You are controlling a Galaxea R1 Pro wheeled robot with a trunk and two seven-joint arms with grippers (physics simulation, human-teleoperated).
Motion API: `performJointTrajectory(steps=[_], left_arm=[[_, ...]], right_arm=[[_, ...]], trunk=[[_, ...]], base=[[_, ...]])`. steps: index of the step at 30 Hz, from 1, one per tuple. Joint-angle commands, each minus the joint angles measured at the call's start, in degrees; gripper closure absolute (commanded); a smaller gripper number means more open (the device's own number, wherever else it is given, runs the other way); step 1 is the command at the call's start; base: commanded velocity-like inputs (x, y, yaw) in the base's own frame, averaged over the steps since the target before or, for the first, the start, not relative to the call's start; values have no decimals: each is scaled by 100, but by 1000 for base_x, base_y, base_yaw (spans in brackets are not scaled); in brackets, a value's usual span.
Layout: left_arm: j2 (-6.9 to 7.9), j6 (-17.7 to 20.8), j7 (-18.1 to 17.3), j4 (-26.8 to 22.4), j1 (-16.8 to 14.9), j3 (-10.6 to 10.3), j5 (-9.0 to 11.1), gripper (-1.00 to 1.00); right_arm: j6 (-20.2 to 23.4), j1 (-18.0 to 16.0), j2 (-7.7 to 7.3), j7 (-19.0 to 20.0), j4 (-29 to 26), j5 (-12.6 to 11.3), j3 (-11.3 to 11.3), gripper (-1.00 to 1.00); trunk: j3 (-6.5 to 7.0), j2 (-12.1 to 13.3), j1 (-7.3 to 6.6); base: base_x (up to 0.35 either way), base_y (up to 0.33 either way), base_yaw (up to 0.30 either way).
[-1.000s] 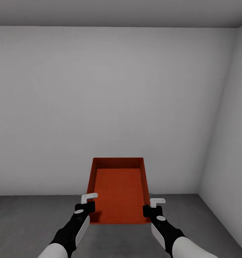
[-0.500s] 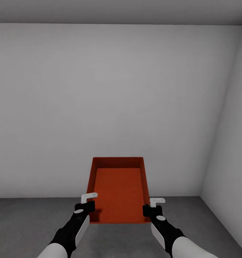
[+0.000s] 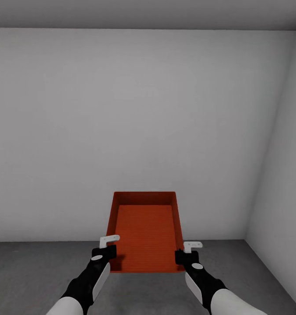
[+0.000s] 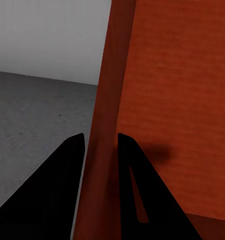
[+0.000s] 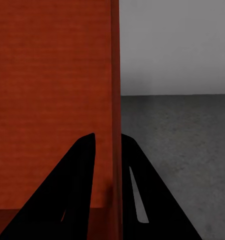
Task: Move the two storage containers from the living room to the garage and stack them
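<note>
I hold one orange-red storage container (image 3: 144, 232) in the air in front of me, above the dark grey floor (image 3: 34, 271) of the garage. My left gripper (image 3: 107, 253) is shut on its left side wall (image 4: 105, 130), one finger on each face. On the opposite side wall (image 5: 115, 100) my right gripper (image 3: 182, 257) is shut the same way. The box is open-topped and has nothing in it.
A plain white wall (image 3: 139, 131) stands straight ahead, and a second white wall (image 3: 283, 175) meets it at a corner on the right. Bare grey floor stretches under and to both sides of the held box.
The view tipped very slightly between the oldest frame and now. The box and both grippers hold the same pose in front of me.
</note>
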Motion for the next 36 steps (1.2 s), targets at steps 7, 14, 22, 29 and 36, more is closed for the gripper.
performJointTrajectory(steps=[7,14,22,29,36], left_arm=[[16,46,73,-30,-4,5,-84,100],[17,48,73,-31,-4,5,-84,100],[17,48,73,-27,-4,5,-84,100],[17,48,73,-22,-4,5,-84,100],[14,48,73,-22,-4,5,-84,100]], right_arm=[[-28,-2,-33,-203,20,-79,-20,100],[-23,-2,-33,-206,20,-80,-18,100],[-25,-2,-31,-238,20,-86,-18,100],[-28,-2,-26,-254,20,-87,-18,100],[-28,-2,-24,-257,20,-87,-18,100]], trunk=[[-128,-288,156],[-254,-568,310],[-398,-889,486],[-523,-1170,640],[-649,-1451,793]], base=[[0,0,0],[0,0,0],[0,0,0],[0,0,0],[0,0,0]])
